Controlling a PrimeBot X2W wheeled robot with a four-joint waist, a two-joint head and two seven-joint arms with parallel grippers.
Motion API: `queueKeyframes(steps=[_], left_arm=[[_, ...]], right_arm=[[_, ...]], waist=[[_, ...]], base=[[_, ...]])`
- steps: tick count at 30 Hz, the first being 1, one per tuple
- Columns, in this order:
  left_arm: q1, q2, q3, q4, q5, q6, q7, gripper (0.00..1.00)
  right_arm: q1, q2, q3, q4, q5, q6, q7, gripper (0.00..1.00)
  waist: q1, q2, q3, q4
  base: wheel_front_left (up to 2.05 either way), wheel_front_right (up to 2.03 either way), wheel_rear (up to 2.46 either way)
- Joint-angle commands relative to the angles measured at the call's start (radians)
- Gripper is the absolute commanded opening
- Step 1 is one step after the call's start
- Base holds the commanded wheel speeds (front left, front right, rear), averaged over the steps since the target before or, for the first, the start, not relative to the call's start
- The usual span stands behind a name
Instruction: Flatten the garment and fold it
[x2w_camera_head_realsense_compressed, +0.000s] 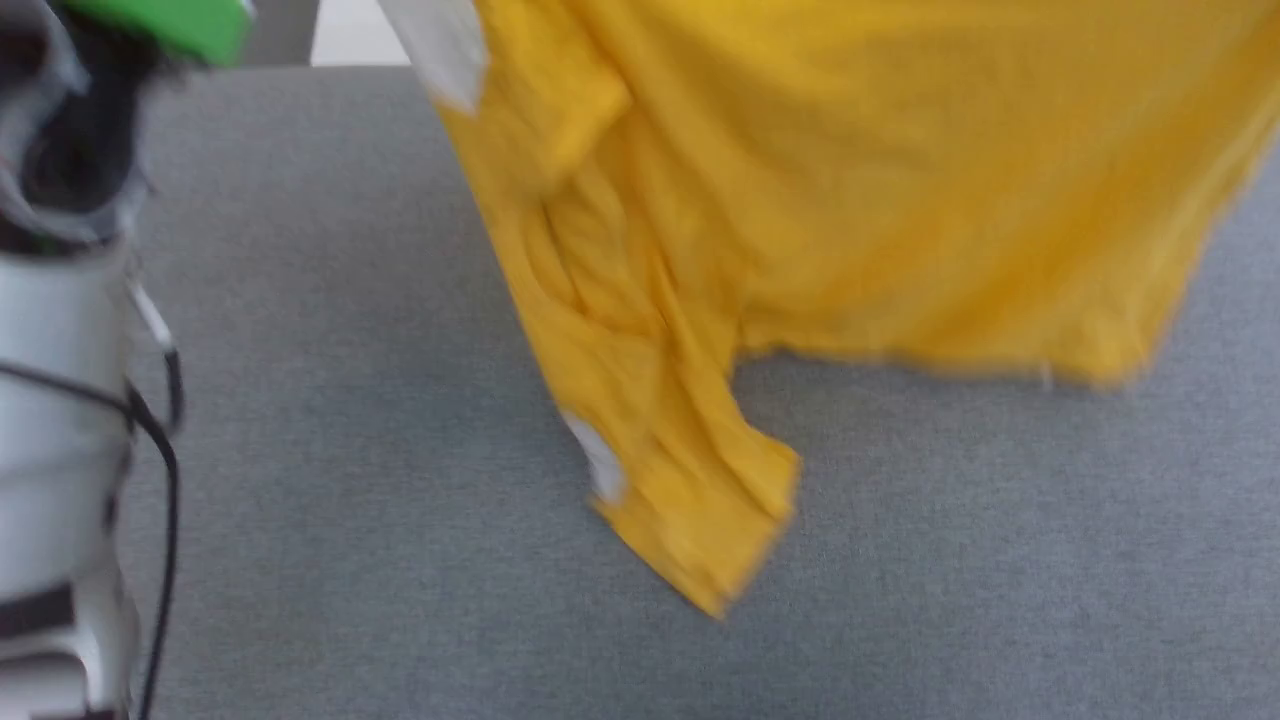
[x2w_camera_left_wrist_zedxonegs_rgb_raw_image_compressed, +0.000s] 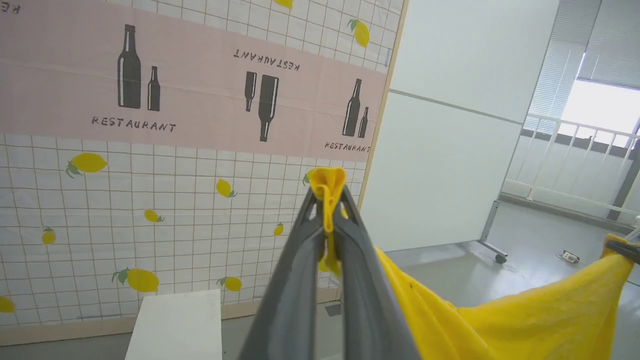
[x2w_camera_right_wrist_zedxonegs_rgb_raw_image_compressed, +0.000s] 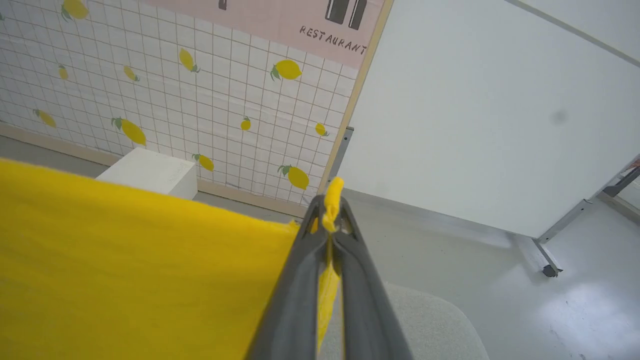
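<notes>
A grey, cloth-covered table (x2w_camera_head_realsense_compressed: 380, 560) spans the head view, its far edge running along the upper left. The yellow garment (x2w_camera_head_realsense_compressed: 850, 180) hangs over its upper right. Whether the garment's lowest tip, near the frame's centre, touches the cloth cannot be told.

left forearm (x2w_camera_head_realsense_compressed: 55, 420): glossy white rounded shell, dark band low down, blurred
cable (x2w_camera_head_realsense_compressed: 160, 440): thin, black, loops along the forearm's side
wrist section (x2w_camera_head_realsense_compressed: 70, 150): dark core, pale grey edges, blurred
green cap (x2w_camera_head_realsense_compressed: 175, 25): bright green, above the dark section
left gripper (x2w_camera_left_wrist_zedxonegs_rgb_raw_image_compressed: 327, 201): two long dark grey fingers, matte, tapering, small triangular cut-outs near tips
right gripper (x2w_camera_right_wrist_zedxonegs_rgb_raw_image_compressed: 329, 210): same dark grey tapered fingers, same cut-outs
</notes>
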Motion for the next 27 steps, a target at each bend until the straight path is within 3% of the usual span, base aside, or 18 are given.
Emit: queueKeyframes(steps=[1,8,16,21,27], left_arm=[[-0.071,0.001,0.007,0.021,0.005,0.006,0.003,0.0],[-0.374,0.005,0.04,0.121,0.074,0.041,-0.054,0.0],[-0.587,0.004,0.072,0.213,0.16,0.046,-0.249,0.0],[-0.535,0.012,0.051,0.3,0.171,0.001,-0.3,0.0],[-0.32,0.049,-0.035,0.431,0.192,-0.057,-0.29,0.0]], right_arm=[[-0.071,0.001,0.01,0.034,-0.019,-0.002,-0.003,0.0],[-0.392,0.065,-0.008,0.222,-0.147,-0.002,-0.091,0.0],[-0.618,0.155,-0.084,0.342,-0.311,-0.002,-0.319,0.0],[-0.585,0.182,-0.094,0.421,-0.321,-0.002,-0.411,0.0],[-0.393,0.187,-0.05,0.512,-0.258,-0.002,-0.472,0.0]], waist=[[-0.0001,0.0,0.104,-0.033],[-0.0001,0.0,0.228,-0.055],[-0.0001,0.0,0.314,-0.063],[-0.0001,0.0,0.325,-0.052],[-0.0001,0.0,0.28,-0.035]], base=[[0.0,0.0,0.0],[0.0,0.0,0.0],[0.0,0.0,0.0],[0.0,0.0,0.0],[0.0,0.0,0.0]])
